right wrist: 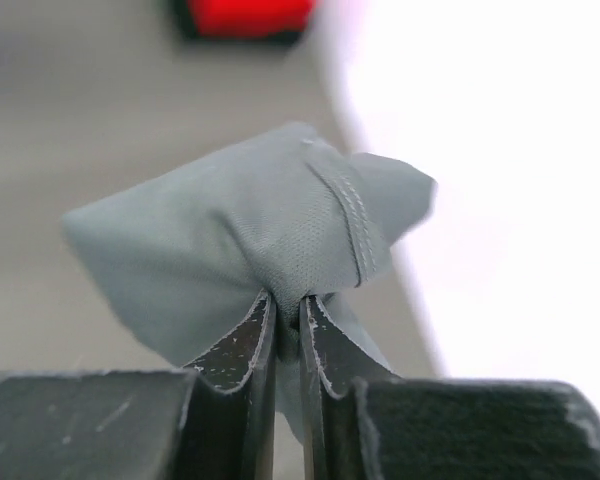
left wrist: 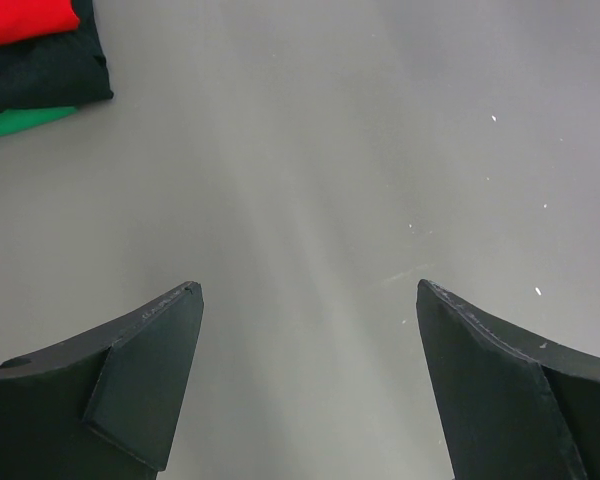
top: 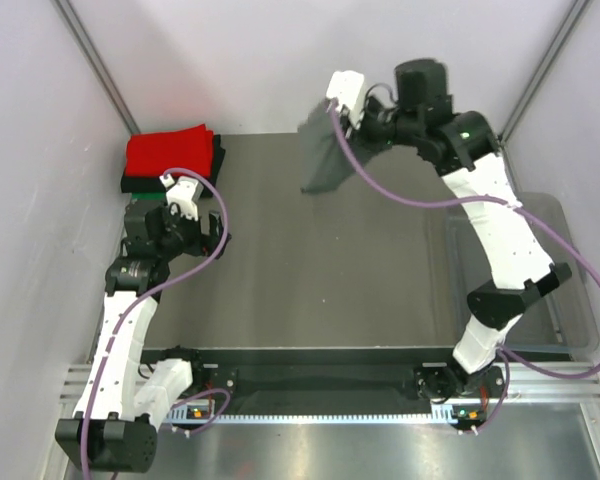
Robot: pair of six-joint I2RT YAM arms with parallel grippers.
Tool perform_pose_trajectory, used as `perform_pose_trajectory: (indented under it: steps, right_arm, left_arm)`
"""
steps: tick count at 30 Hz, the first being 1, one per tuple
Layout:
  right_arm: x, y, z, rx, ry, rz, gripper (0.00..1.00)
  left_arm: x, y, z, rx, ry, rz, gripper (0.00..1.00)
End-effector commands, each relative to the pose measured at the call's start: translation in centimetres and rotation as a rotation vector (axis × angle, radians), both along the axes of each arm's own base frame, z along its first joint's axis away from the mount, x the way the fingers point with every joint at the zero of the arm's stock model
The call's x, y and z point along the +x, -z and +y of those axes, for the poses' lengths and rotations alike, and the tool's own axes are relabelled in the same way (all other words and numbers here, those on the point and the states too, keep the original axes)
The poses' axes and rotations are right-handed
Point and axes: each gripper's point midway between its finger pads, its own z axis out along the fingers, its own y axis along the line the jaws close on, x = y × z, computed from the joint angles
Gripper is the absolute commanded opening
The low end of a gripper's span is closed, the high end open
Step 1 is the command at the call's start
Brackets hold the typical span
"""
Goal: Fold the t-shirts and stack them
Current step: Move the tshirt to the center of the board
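Dangling at 12 o'clock, the grey shirt (top: 328, 150) is light and floppy, with your right claw (right wrist: 288, 308) clenched on a bunched seam. Your left claw (left wrist: 307, 290) is wide open and empty, so grab the loose lower corner. The folded stack (top: 170, 155) sits at 10 o'clock.

Bright, even light. At the right fingers (right wrist: 242, 350) the grey shirt (right wrist: 250, 230) is sharp; beyond them the red shirt (right wrist: 245, 14) blurs, the wall (right wrist: 510, 130) glares white.

The grey t-shirt (right wrist: 240, 230) was soft, matt knit cloth with a stitched seam; the table (left wrist: 330, 180) was smooth, dull, lightly flecked.
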Motion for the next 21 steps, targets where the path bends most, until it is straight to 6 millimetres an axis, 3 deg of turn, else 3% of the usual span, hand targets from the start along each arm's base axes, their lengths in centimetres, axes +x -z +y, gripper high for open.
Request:
perform_pose_trajectory:
  steps: [1,3,4,6,7,9,10,11,12,14,17,21]
  right_arm:
    - [-1.7,-11.7,0.3,0.259,-0.021,-0.231,0.13]
    - [-2.0,-9.4,2.5,0.237,-0.075,-0.165,0.57]
    - [-1.5,-5.9,3.5,0.178,-0.088,-0.104,0.74]
    - [-1.4,-1.0,5.0,0.102,-0.126,-0.007,0.86]
    - [-1.5,2.3,5.5,0.068,-0.142,0.079,0.84]
    - [-1.8,5.9,6.0,0.033,-0.158,0.179,0.83]
    - [-2.7,9.0,6.1,0.004,-0.19,0.255,0.81]
    - [-2.8,8.8,6.3,0.031,-0.197,0.236,0.8]
    - [-3.3,12.2,6.1,0.01,-0.186,0.3,0.8]
    - [-3.1,13.4,6.2,0.034,-0.172,0.284,0.78]
    - [-2.4,19.6,5.6,-0.076,-0.113,0.376,0.72]
    - [-1.3,25.0,5.2,-0.19,-0.074,0.456,0.61]
  left_arm:
    - [0.5,-2.3,-0.1,-0.015,0.003,-0.058,0.92]
    - [0.8,-2.2,-0.1,-0.02,-0.006,-0.054,0.92]
    - [1.0,-2.1,0.0,-0.023,-0.011,-0.056,0.92]
    - [1.0,-1.9,0.1,-0.018,-0.012,-0.053,0.92]
    - [1.0,-1.8,0.1,-0.013,-0.016,-0.048,0.92]
    - [0.8,-1.4,0.3,-0.001,-0.015,-0.038,0.92]
    - [0.7,-1.4,0.4,0.006,-0.02,-0.043,0.92]
    - [0.7,-1.3,0.5,0.013,-0.02,-0.044,0.92]
    - [0.7,-1.2,0.6,0.017,-0.025,-0.046,0.92]
    - [0.7,-1.2,0.7,0.019,-0.029,-0.055,0.92]
    - [0.9,-1.2,0.7,0.015,-0.029,-0.06,0.91]
    - [0.7,-0.9,0.3,0.013,-0.005,-0.044,0.91]
